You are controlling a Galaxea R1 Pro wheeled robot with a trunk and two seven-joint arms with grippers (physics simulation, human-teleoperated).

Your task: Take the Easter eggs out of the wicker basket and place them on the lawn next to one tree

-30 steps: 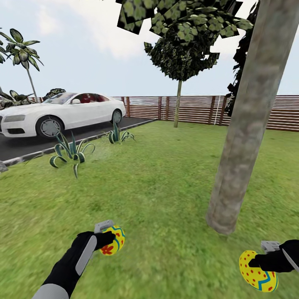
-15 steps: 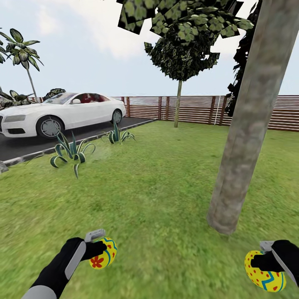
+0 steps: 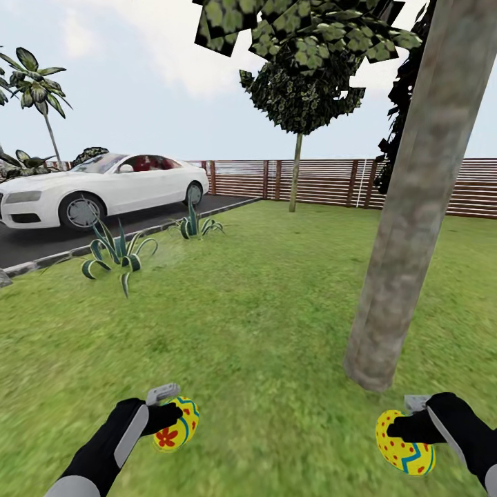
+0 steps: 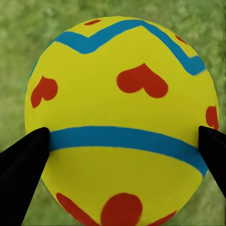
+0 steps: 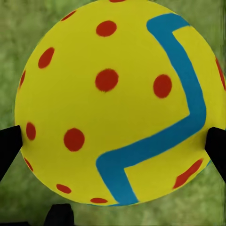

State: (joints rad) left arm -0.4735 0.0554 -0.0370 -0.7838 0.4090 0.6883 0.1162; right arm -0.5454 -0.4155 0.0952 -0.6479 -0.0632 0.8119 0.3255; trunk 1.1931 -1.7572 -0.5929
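Right gripper [image 3: 399,431] has shifted inward — both grippers clamp eggs — left gripper [image 3: 172,416] barely moved.

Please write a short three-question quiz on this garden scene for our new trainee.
1. True or false: the left gripper holds an egg with red hearts.
2. What pattern marks the egg in the right gripper? A) red dots B) green stripes C) plain white
3. Which stands nearer the robot: the thick grey trunk or the white car?

Key: 1 true; 2 A; 3 the thick grey trunk.
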